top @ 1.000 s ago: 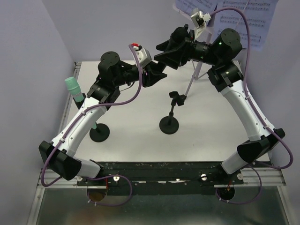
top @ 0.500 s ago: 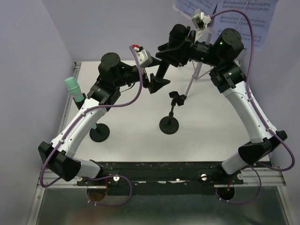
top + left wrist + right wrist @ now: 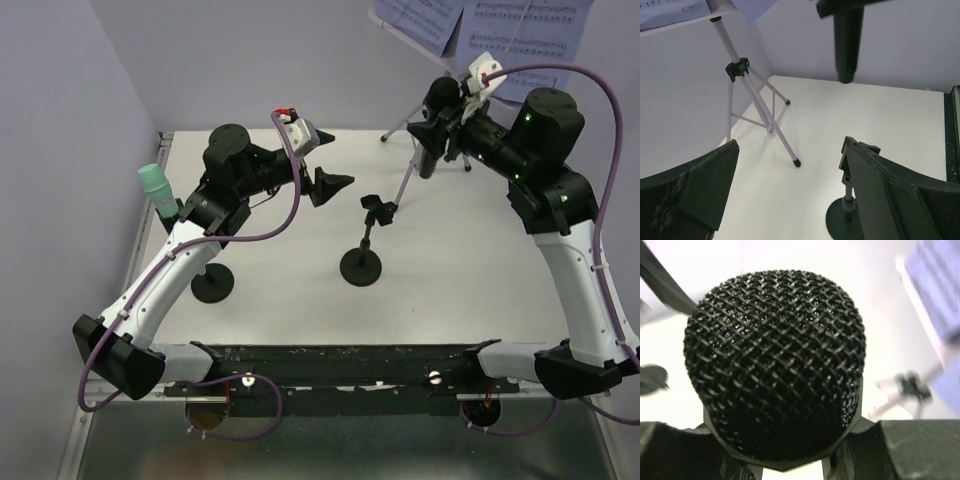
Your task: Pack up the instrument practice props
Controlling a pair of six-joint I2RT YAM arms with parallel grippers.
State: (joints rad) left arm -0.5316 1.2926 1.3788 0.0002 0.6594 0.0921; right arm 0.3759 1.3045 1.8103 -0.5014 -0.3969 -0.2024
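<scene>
Right pincer [image 3: 790,457] clamps the black microphone [image 3: 846,45] upright, mesh head up, tail down; left pincer [image 3: 790,145] gapes empty.

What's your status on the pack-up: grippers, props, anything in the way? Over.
Left gripper open, empty. Right gripper shut on black microphone, held clear of the table. Silver tripod close beside it; empty pole between the arms.

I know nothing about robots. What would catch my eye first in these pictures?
A black microphone fills the right wrist view, gripped upright in the right gripper towards the far right. Behind it, sheet music rests on a silver tripod. At the left a mint-green microphone stands on a pole, while the left gripper hangs open and empty over the middle.
</scene>
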